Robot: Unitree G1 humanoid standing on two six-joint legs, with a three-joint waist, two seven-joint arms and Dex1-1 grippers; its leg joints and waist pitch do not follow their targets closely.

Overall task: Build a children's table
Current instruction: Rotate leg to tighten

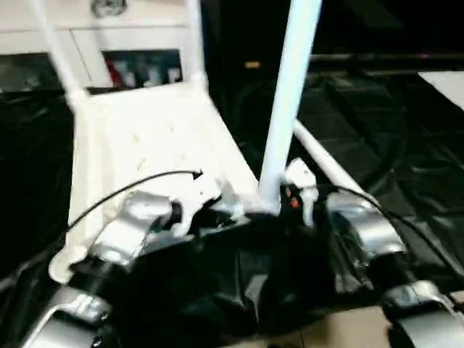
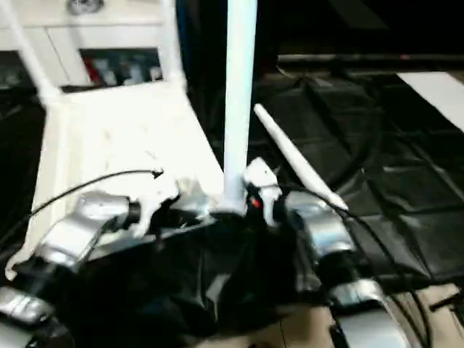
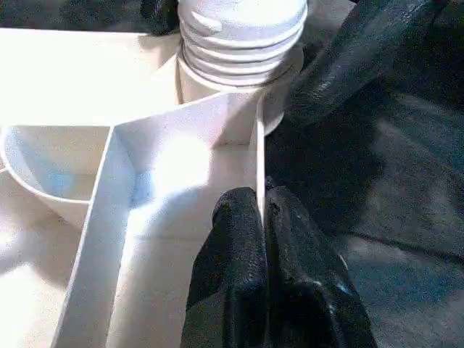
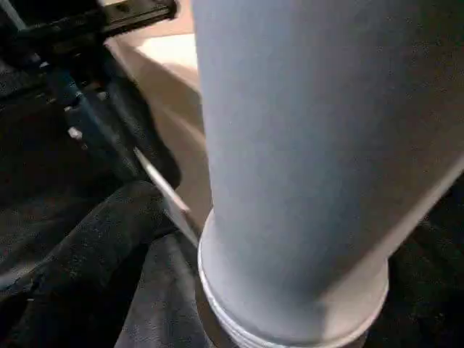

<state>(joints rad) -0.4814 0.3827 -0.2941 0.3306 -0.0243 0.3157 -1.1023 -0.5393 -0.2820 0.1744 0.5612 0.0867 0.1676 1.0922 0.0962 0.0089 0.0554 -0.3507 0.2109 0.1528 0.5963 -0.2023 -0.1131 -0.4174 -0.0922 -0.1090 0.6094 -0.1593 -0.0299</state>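
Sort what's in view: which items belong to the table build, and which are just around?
Job: table top, upside down; upright leg at near corner socket; two far legs; loose leg on black sheet.
Around: white cabinet; black sheet.

The upright leg (image 1: 290,101) runs off the top edge — its upper end unseen; the right tool (image 1: 293,196) sits beside it, its fingers apart.
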